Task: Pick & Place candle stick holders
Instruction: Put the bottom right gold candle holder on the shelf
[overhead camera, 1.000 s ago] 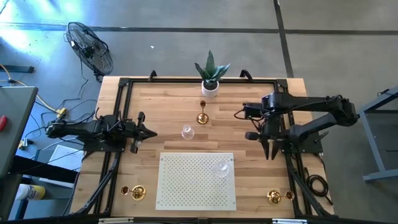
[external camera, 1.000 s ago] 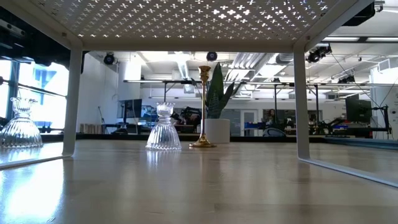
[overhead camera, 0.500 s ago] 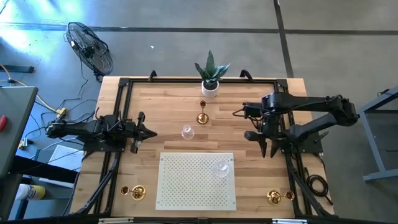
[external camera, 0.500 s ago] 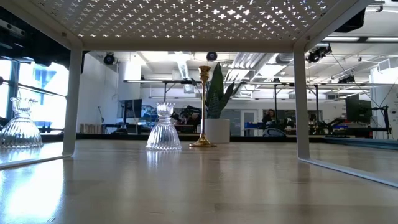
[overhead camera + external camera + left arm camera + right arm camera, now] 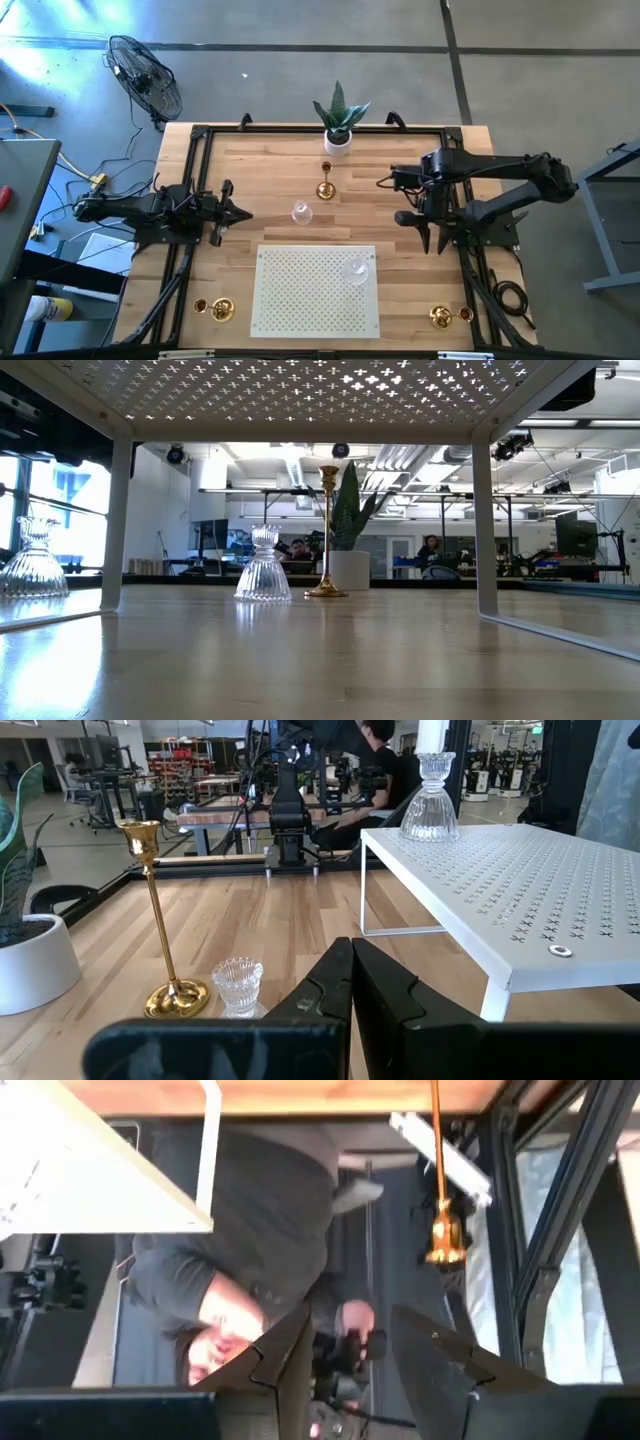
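Observation:
A tall gold candle stick holder [image 5: 325, 185] stands upright on its round base at mid-table. A clear glass one [image 5: 301, 212] stands beside it. Another glass holder [image 5: 357, 270] stands on the white perforated shelf [image 5: 300, 300]. Two gold holders stand upright near the front edge, one at the left [image 5: 215, 308] and one at the right [image 5: 445, 316]. My left gripper [image 5: 240, 213] is shut and level at the table's left, touching nothing. My right gripper [image 5: 432, 243] hangs open above the table's right side, slanting down, with nothing between its fingers [image 5: 290, 1370].
A white pot with a green plant [image 5: 338, 140] stands at the far edge. The perforated shelf stands on legs [image 5: 484, 530] over the near middle of the table. A dark frame [image 5: 190, 200] runs round the tabletop. People show in the room beyond.
My right gripper has swung slightly at the wrist above the table's right side. Nothing else has moved.

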### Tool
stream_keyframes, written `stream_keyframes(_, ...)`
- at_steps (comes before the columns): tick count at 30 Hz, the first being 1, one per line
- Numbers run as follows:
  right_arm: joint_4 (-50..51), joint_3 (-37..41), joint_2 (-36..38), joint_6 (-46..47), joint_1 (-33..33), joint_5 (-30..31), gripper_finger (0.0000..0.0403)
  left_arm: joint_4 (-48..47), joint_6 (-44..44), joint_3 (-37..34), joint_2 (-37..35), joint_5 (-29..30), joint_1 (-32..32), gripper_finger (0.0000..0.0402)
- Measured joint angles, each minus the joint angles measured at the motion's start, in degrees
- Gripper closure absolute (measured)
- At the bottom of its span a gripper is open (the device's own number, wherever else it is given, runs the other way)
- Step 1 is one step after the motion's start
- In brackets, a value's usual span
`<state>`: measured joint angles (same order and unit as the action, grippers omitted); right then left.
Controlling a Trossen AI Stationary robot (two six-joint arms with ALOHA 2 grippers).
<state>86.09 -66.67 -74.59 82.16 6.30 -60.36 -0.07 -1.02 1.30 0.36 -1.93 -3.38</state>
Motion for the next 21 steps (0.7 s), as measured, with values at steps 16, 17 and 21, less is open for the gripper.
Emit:
stream_keyframes(16, -5.8, 13.78, 0.02, -3.36, -1.59, -8.37, 0.0273, 0.0, -0.02, 0.02, 0.0, 0.02, 0.0, 0.04)
stream_keyframes(17, -5.8, 14.2, 0.02, -3.88, -1.87, -8.26, 0.0273, 0.0, -0.02, 0.02, 0.0, 0.02, 0.0, 0.04)
stream_keyframes(21, -5.56, 15.83, 0.02, -4.57, -3.55, -8.84, 0.0274, 0.02, 0.0, 0.01, 0.0, 0.02, 0.01, 0.04)
